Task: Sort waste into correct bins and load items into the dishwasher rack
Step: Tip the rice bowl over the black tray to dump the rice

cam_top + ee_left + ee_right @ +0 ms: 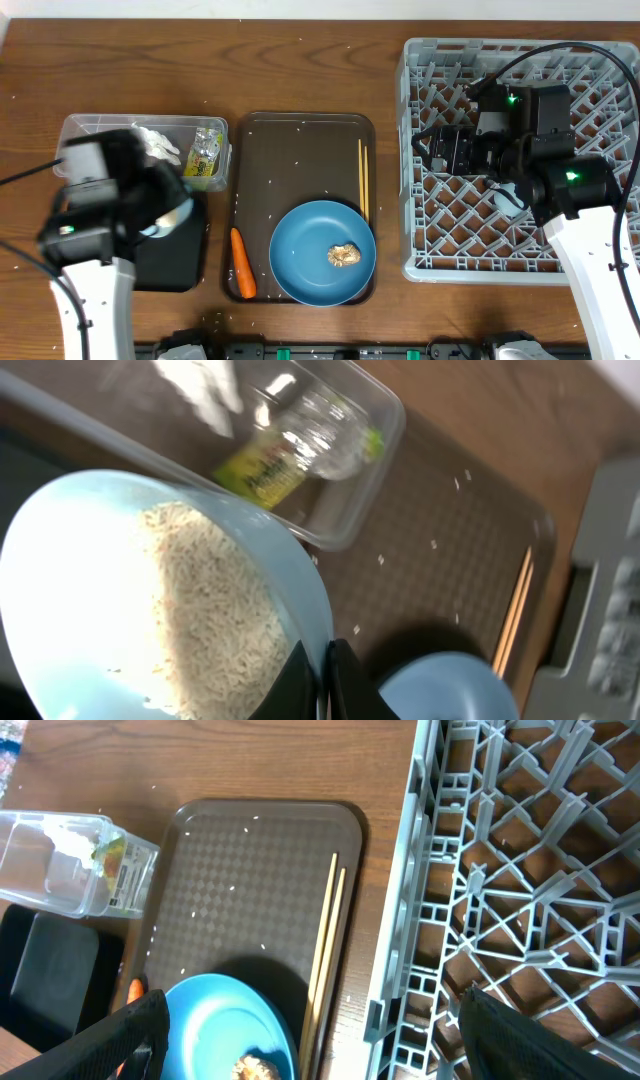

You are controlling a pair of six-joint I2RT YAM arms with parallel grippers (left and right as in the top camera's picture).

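The left gripper [322, 678] pinches the rim of the bowl [60, 560], which has rice [190, 600] in it, above the black tray [175, 262], just beside the tub [100, 122] holding tissue [160, 145] and wrapper [207, 155], and farther off the right gripper [325, 1025] hangs with jaws spread wide above the rack [520, 870].

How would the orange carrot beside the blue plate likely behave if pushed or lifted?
The carrot looks rounded and tapered, so a sideways push would probably roll it in a curve. It lies straight, so it is probably stiff rather than floppy when lifted.
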